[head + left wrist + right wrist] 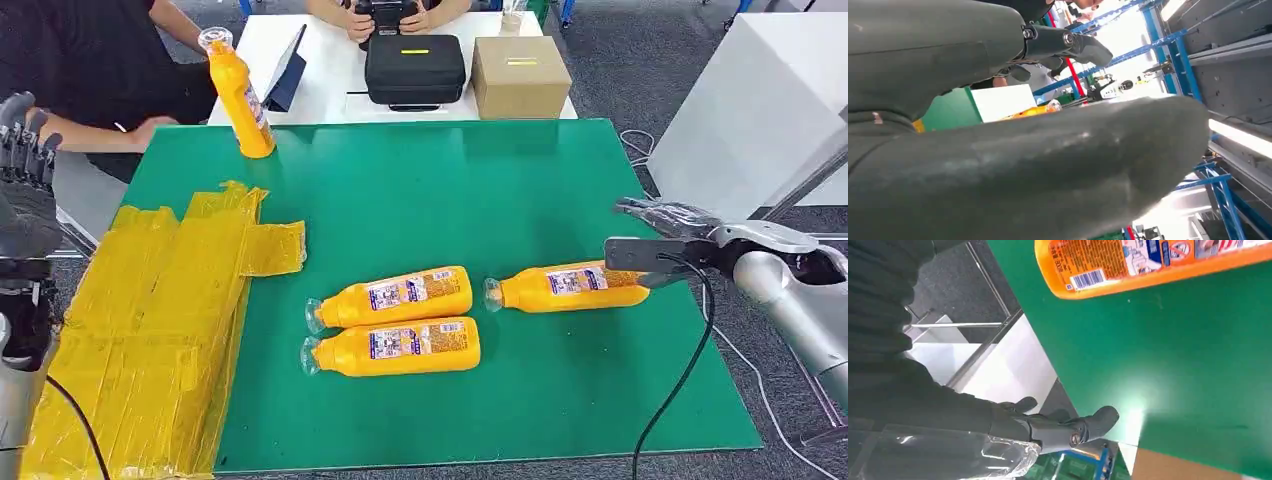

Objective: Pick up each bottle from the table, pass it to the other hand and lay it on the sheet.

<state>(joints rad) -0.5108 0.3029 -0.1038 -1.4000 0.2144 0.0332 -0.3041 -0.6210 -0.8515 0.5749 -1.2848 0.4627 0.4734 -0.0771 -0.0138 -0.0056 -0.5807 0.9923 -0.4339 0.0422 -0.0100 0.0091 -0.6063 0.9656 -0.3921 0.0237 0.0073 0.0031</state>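
While three orange bottles (405, 295) lie on the green desk (520, 190), fourth (238, 95) upright near far edge, right hand (668, 232) empty, fingers spread, just beside nearest bottle's (1148, 265) base, left hand (25, 165) raised, partly cut off, grip indiscernible, yellow sheet (150, 330) bare

Three bottles lie on the table (560, 180): two (392, 297) (394, 347) side by side at the middle, a third (565, 287) just right of them; the sheet (140, 330) covers the left edge; a fourth bottle (238, 95) stands at the far left corner; behind the table sit a case (414, 68) and a box (519, 76).
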